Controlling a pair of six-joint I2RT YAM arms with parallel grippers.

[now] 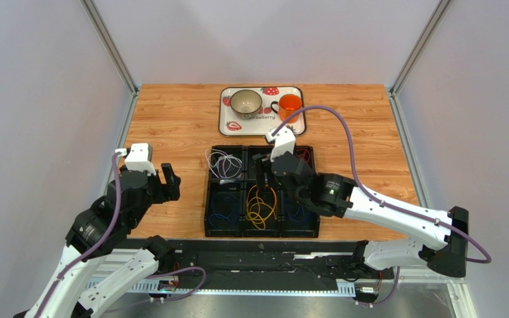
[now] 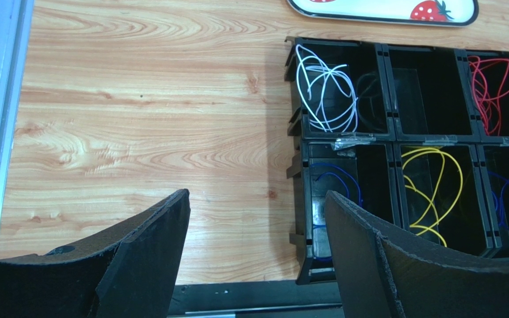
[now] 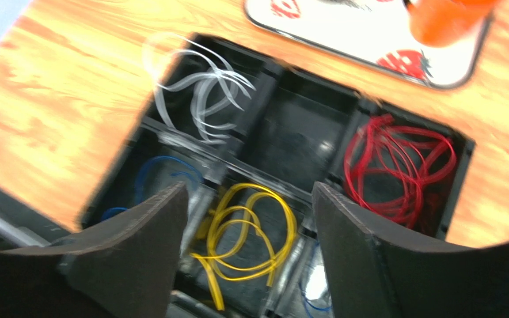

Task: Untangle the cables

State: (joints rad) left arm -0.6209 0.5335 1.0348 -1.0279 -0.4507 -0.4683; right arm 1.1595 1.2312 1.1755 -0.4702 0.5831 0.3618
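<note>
my right gripper [image 3: 249, 199], fingers apart and holding nothing, hangs over the yellow cable [image 1: 261, 207] in the black bin's [image 1: 207, 205] near middle compartment; left gripper [image 2: 257, 205], fingers likewise spread, over the wooden table [image 2: 138, 99].

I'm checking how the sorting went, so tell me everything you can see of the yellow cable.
The yellow cable is a thin, glossy, flexible wire, plastic-coated by its look. It lies slack in several overlapping loops, with one end trailing toward the near side. It rests on the floor of the near middle compartment of the black bin, and no other cable is in there with it. The right gripper hangs above it, jaws open, not gripping it.
</note>
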